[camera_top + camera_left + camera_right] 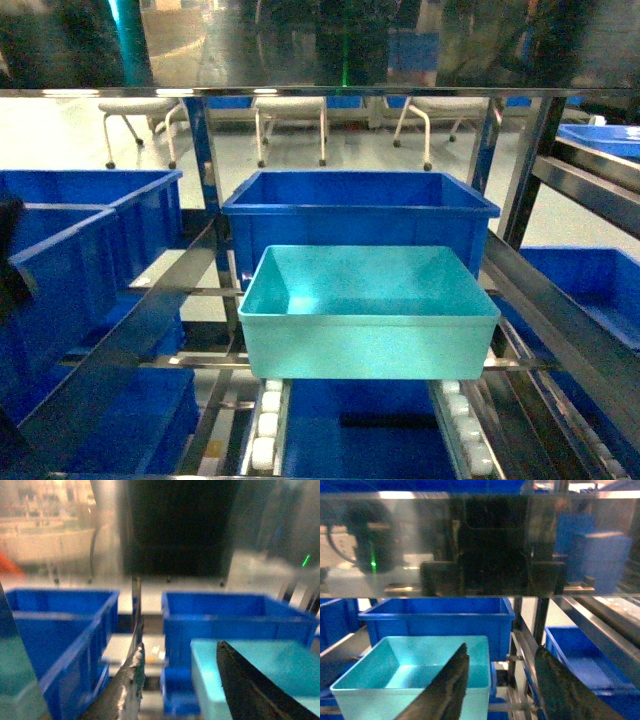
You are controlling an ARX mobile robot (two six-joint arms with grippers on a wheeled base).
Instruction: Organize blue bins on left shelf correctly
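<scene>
Nearest my head camera sit the white rollers [268, 425], small plastic wheels in rows along the steel rails of the flow rack [560, 330]. Resting on those tracks at centre is the turquoise bin [368, 312], a glossy rectangular tub with smooth sloped walls and a flat rim, nothing visible inside it.

Sweeping from nine o'clock: two dark blue crates [90, 270] with thicker, squared rims sit in the left bay, one in front of the other. At twelve o'clock, just behind the turquoise bin and touching or nearly touching it, is another dark blue crate [360, 215]. At three o'clock a further blue crate [600, 290] lies beyond the slanted steel rail.

On my left wrist feed, the left gripper [180, 680] shows two dark curved fingers [131, 680] spread partway with nothing between them; the turquoise bin's corner lies under the right-hand finger, though I cannot tell whether they touch.

On my right wrist feed, the right gripper [502, 685] is likewise spread apart and holding nothing, its fingers [447, 685] hovering at the bin's right edge.
</scene>
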